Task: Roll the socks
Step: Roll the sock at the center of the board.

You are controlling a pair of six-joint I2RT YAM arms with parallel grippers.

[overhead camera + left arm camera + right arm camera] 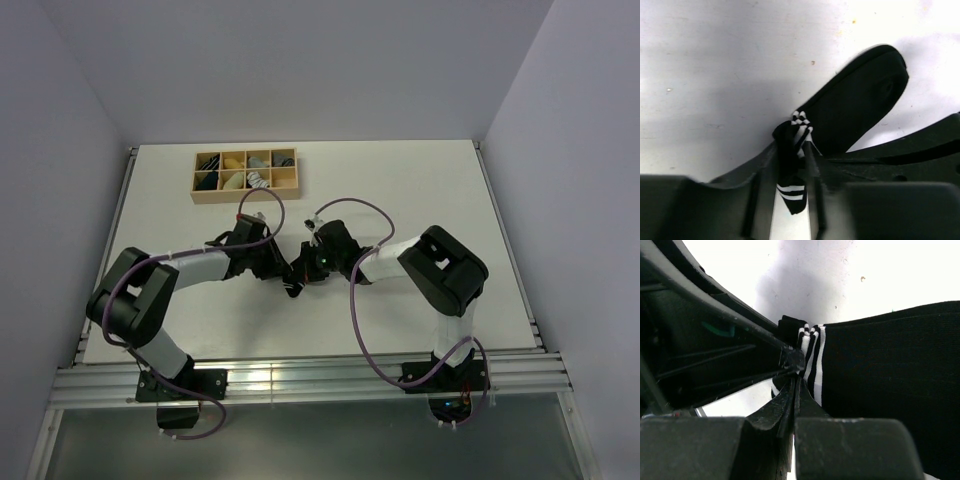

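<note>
Black sock (pixel 860 105), likely limp and light, on the desk (pixel 400 180): right jaws pinch its banded cuff (pixel 799 122), the surest hold; left jaws opening alongside.

Two claws: left claw (pixel 792 157), right claw (pixel 796 377); one black sock (pixel 855 110); one eight-compartment wooden box (pixel 245 197).

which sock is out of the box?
The black sock with white bands, between left gripper and right gripper; the other socks sit in the wooden box.

Right gripper (pixel 796 371) closed at the white-banded cuff of the black sock (pixel 885 370), seemingly pinching it, white table (pixel 840 280) behind
</note>
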